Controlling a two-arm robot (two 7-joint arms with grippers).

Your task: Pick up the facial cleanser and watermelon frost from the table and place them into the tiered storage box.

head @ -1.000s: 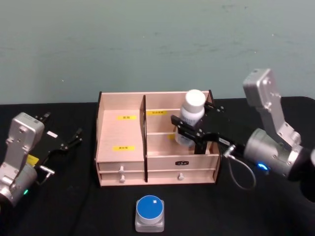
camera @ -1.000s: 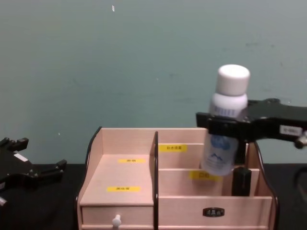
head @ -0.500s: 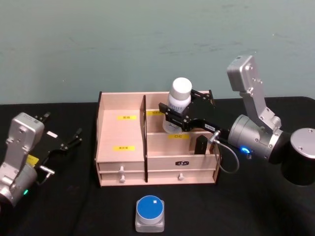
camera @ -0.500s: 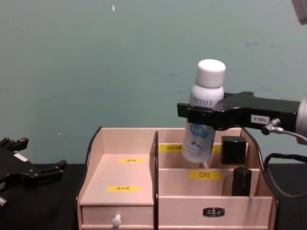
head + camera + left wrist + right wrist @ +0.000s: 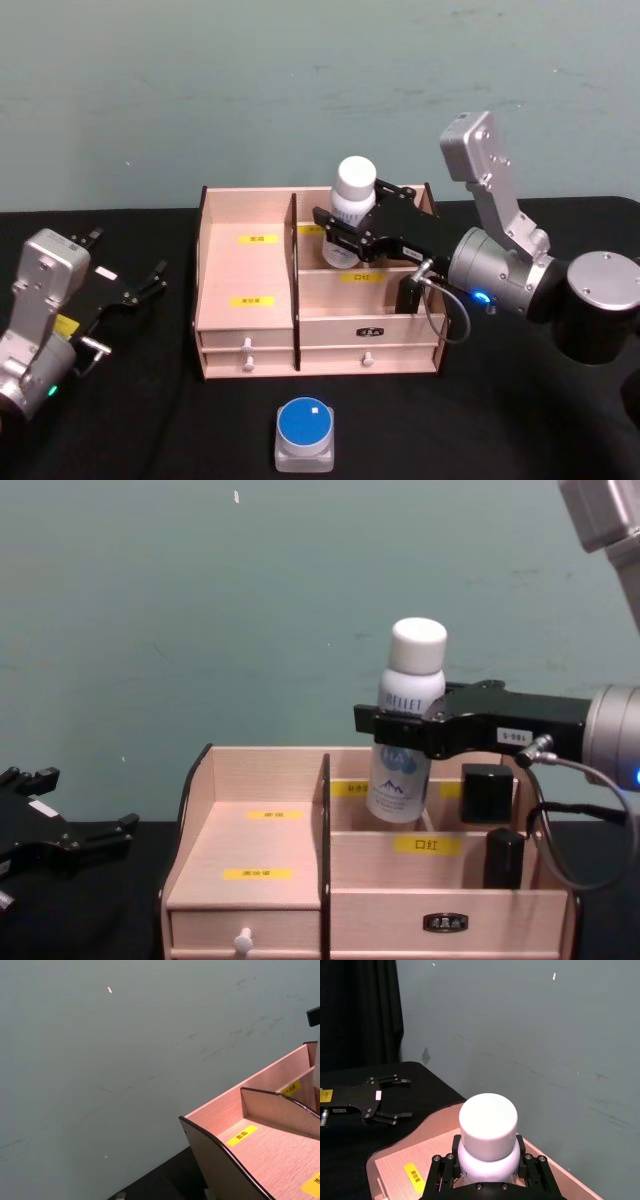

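Right gripper (image 5: 343, 240), clamped around the body of the facial cleanser (image 5: 353, 196), a white-capped bottle held nearly upright. Its lower end is inside the rear tier of the tiered storage box (image 5: 246, 272), just right of the centre divider; whether its base touches the shelf cannot be told. The blue-lidded watermelon frost container (image 5: 304, 430) stands on the black table (image 5: 150, 420) in front of the drawers. Left gripper (image 5: 128, 255), fingers spread, is parked at the left, well apart from the box.
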